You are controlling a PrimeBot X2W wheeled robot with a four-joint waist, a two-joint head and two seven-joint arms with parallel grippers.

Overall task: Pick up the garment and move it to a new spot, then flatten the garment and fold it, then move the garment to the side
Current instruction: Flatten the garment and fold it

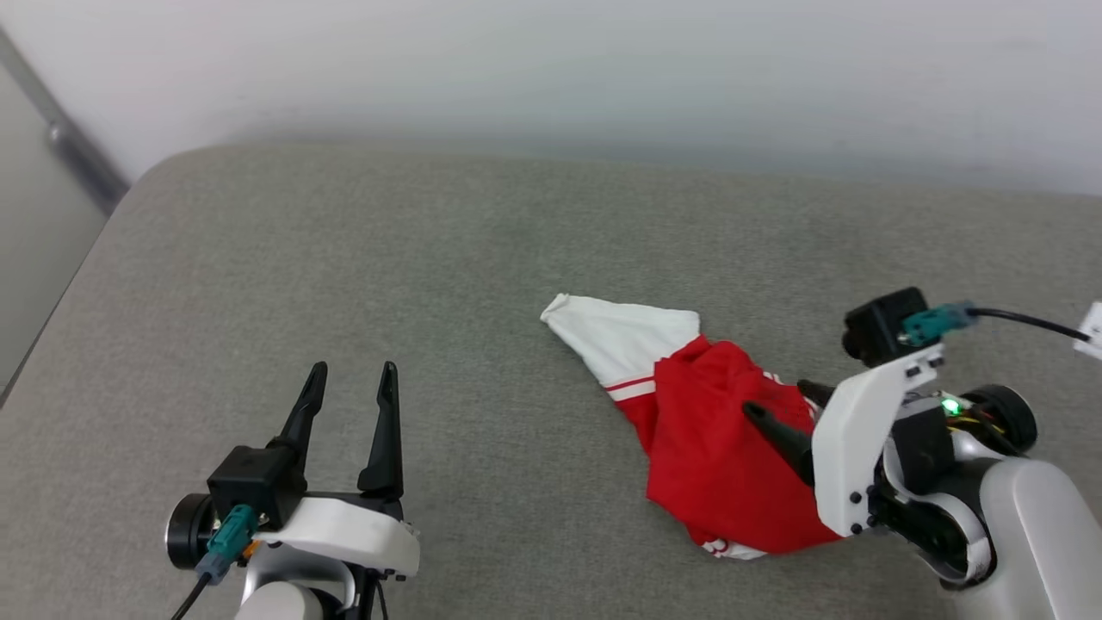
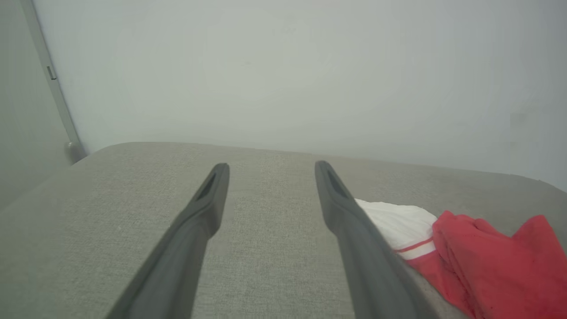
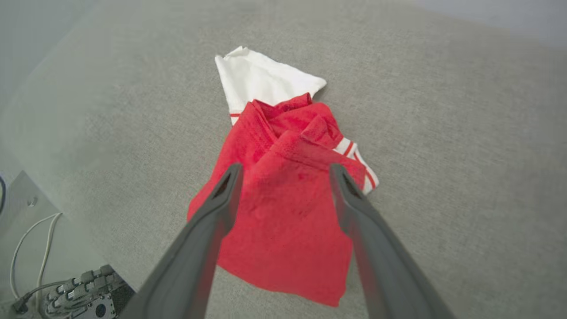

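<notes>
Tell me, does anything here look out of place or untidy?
The garment lies crumpled in a heap on the grey cushion, one white sleeve sticking out. The right gripper is open over it. Nothing looks torn.

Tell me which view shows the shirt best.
Right wrist view: the whole crumpled shirt lies in frame, its sides partly behind the open fingers. Head view: the right gripper hides its right side. Left wrist view: its white-sleeved end, cropped.
</notes>
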